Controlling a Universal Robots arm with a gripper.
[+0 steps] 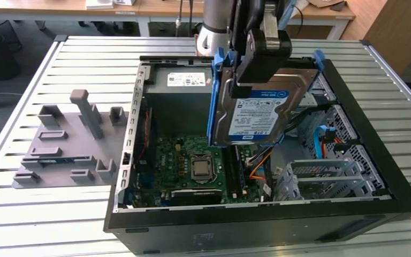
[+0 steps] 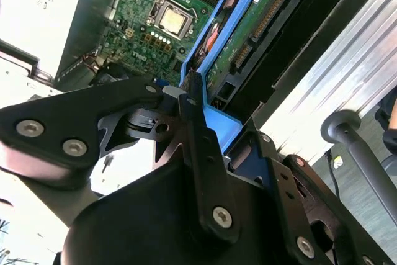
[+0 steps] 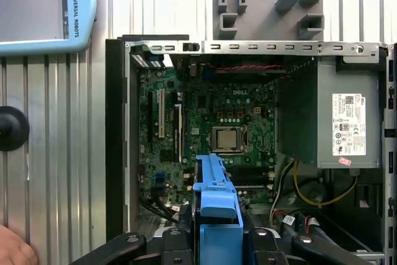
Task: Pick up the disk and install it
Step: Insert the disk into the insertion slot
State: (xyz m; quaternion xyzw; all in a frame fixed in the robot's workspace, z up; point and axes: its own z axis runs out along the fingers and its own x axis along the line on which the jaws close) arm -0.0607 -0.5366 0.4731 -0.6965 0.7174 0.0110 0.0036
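Note:
The disk, silver-grey with a blue-and-white label and a blue bracket around its edges, hangs tilted on edge above the open computer case. My gripper is shut on its upper end. In the second wrist view the disk shows its edge and blue bracket running out from the gripper, with the motherboard beyond. In the first wrist view the bracket of the disk juts out from the gripper over the case interior.
Inside the case lie the motherboard, a grey power supply box with a white sticker, and a metal drive cage at the exterior view's right. A grey fixture sits on the slatted table. A hand and a blue-edged pendant are nearby.

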